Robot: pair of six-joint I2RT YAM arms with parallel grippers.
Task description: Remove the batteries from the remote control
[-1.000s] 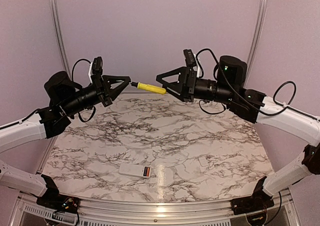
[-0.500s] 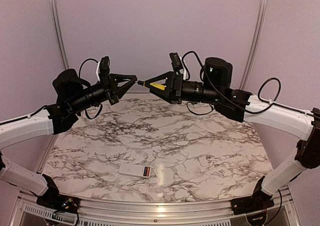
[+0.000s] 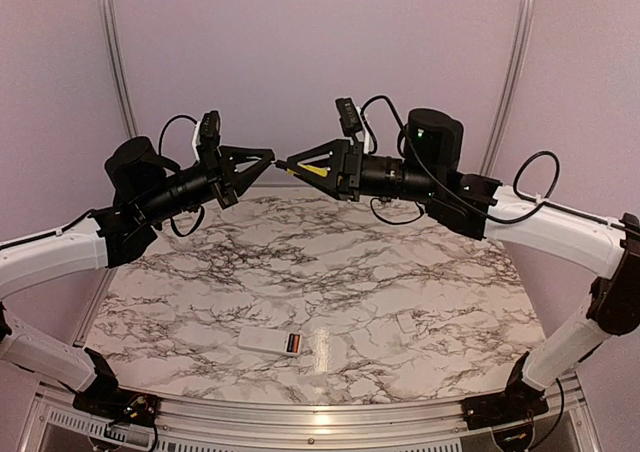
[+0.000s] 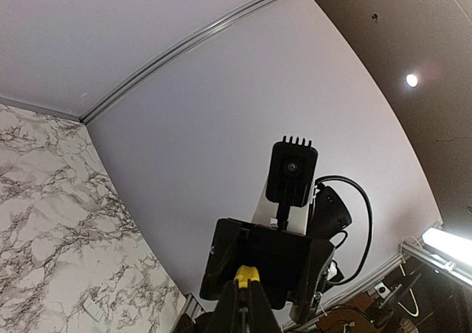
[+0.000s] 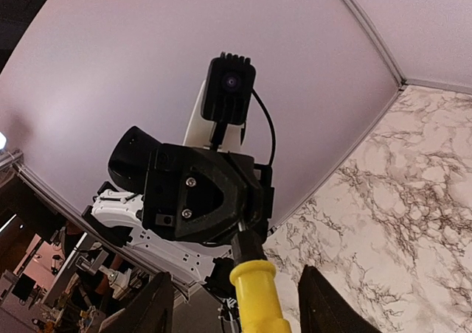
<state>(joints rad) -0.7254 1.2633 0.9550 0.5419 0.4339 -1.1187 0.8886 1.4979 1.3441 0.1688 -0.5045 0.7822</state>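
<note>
Both arms are raised well above the tabletop (image 3: 420, 262), their tips almost meeting. The left gripper (image 3: 268, 158) is clenched on the dark tip of the yellow-handled screwdriver (image 3: 314, 170). The tool's long axis runs straight out from it into the right gripper (image 3: 292, 163). That one is released: on the right wrist view its fingers stand either side of the yellow handle, with a clear gap on both sides. The handle lies dead ahead between them, so a squeeze looks like all the handover needs.

The remote control (image 3: 262, 339) lies far below both grippers, back toward the arm bases, flat on the tabletop. Its long axis runs across, and the batteries (image 3: 293, 344) show reddish at the end nearer the right arm, not yet taken out. It sits slightly to the left arm's side. A small white piece (image 3: 407, 322) lies below the right gripper, well apart from the remote. Nothing stands between either gripper and the remote.
</note>
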